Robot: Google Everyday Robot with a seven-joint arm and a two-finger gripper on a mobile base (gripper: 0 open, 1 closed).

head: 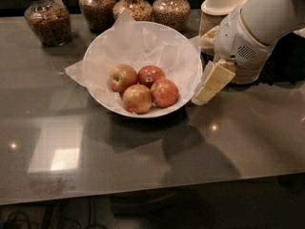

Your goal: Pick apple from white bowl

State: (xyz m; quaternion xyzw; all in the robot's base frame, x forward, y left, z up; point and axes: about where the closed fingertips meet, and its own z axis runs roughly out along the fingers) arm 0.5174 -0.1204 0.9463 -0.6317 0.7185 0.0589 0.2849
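- End effector (211, 83) hangs just beside the bowl's (188, 56) right rim, above the worktop (143, 171), holding nothing; fingers apart.
- Apple (165, 92) lies in the bowl, rightmost of four, touching the sticker apple (150, 75).
- Step: approach, no grasp yet.
- Next: move left over the rim, descend on the apple, clear of the paper lining (128, 37).

One camera looks down from the counter's (143, 175) near side, the tool (201, 97) right of the white bowl (189, 56).
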